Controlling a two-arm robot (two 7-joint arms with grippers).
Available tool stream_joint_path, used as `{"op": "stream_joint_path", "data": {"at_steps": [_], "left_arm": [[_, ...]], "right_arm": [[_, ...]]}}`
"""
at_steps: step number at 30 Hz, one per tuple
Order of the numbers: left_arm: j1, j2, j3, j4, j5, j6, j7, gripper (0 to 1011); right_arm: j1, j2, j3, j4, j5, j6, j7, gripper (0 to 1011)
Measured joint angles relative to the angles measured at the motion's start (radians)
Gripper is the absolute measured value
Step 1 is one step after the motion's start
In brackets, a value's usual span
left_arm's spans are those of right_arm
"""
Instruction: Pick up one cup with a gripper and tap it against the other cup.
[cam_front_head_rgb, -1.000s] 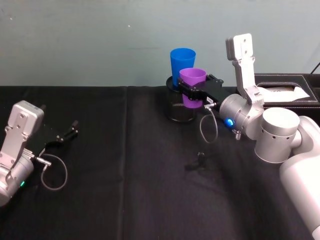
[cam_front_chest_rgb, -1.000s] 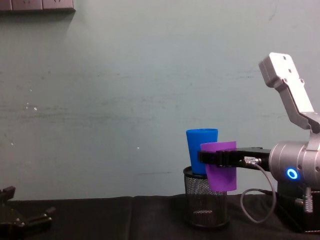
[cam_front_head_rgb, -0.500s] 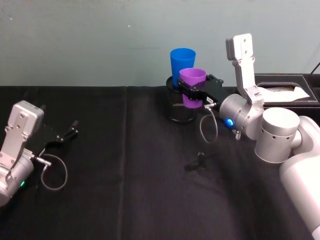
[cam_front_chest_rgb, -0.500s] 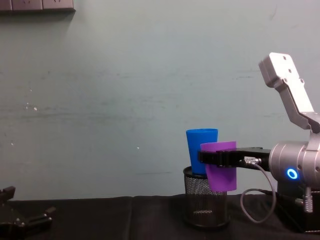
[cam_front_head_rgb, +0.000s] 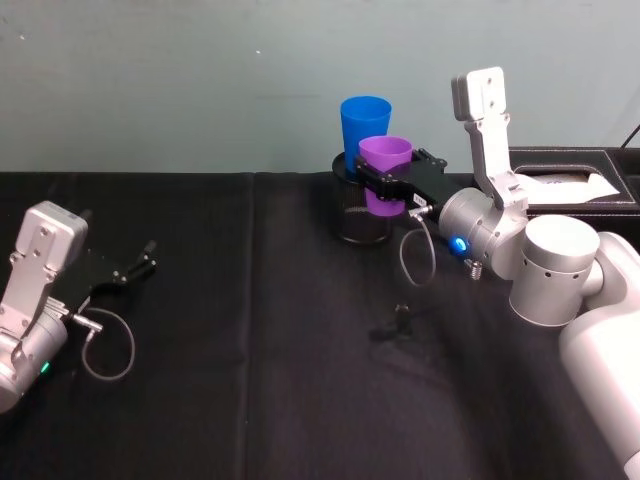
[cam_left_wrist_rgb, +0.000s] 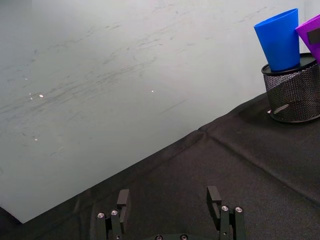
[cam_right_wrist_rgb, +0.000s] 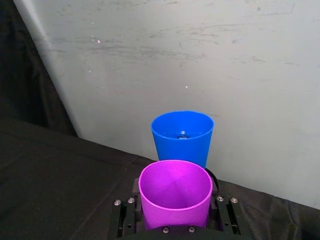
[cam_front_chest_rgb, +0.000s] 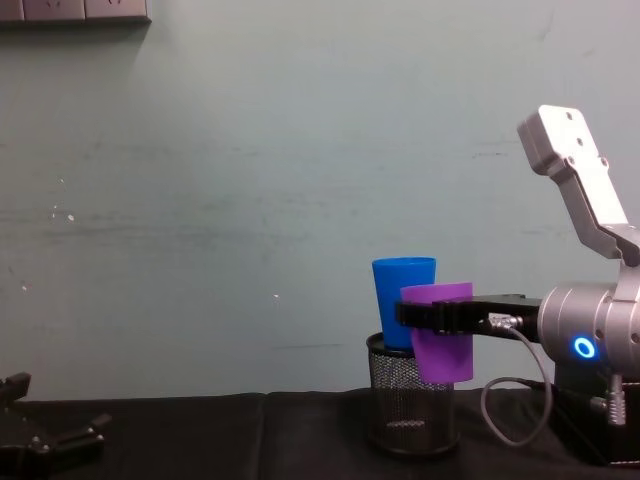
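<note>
While the left gripper (cam_front_head_rgb: 140, 258) is sitting low over the near-left part of the black table cloth (cam_front_head_rgb: 250, 350), its jaws are standing apart with nothing between them; the left wrist view is showing the same gap (cam_left_wrist_rgb: 168, 200). Left arm is looking parked.

Right arm is reaching in from the right, blue ring light glowing. The right gripper (cam_front_head_rgb: 385, 187) is clamping the purple cup (cam_front_head_rgb: 386, 155) around its upper body, one jaw on each side, as the right wrist view is showing (cam_right_wrist_rgb: 175, 215). Cup is hanging clear of the cloth, mouth up, tilting slightly in the chest view (cam_front_chest_rgb: 445, 355).

Just behind it the blue cup (cam_front_head_rgb: 364, 120) is standing upright on top of the upturned black mesh pot (cam_front_head_rgb: 355, 225), rim sitting higher than the purple one. Purple cup is hanging just beside the pot's top edge, on the robot's side and a bit to the right. Purple is overlapping blue in head and chest views, so I cannot tell whether they are touching or just apart.

Black box (cam_front_head_rgb: 560, 155) is lying at the far right, against the grey-green wall (cam_front_head_rgb: 200, 80).
</note>
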Motion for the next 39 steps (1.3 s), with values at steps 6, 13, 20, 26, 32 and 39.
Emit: {"op": "stream_joint_path", "data": {"at_steps": [6, 13, 20, 26, 32, 39], "left_arm": [[0.0, 0.0, 0.0, 0.0, 0.0, 0.0, 0.0, 1000], [0.0, 0.0, 0.0, 0.0, 0.0, 0.0, 0.0, 1000], [0.0, 0.0, 0.0, 0.0, 0.0, 0.0, 0.0, 1000], [0.0, 0.0, 0.0, 0.0, 0.0, 0.0, 0.0, 1000], [0.0, 0.0, 0.0, 0.0, 0.0, 0.0, 0.0, 1000], [0.0, 0.0, 0.0, 0.0, 0.0, 0.0, 0.0, 1000]], "right_arm": [[0.0, 0.0, 0.0, 0.0, 0.0, 0.0, 0.0, 722], [0.0, 0.0, 0.0, 0.0, 0.0, 0.0, 0.0, 723], [0.0, 0.0, 0.0, 0.0, 0.0, 0.0, 0.0, 722], [0.0, 0.0, 0.0, 0.0, 0.0, 0.0, 0.0, 723], [0.0, 0.0, 0.0, 0.0, 0.0, 0.0, 0.0, 723], [0.0, 0.0, 0.0, 0.0, 0.0, 0.0, 0.0, 723]]}}
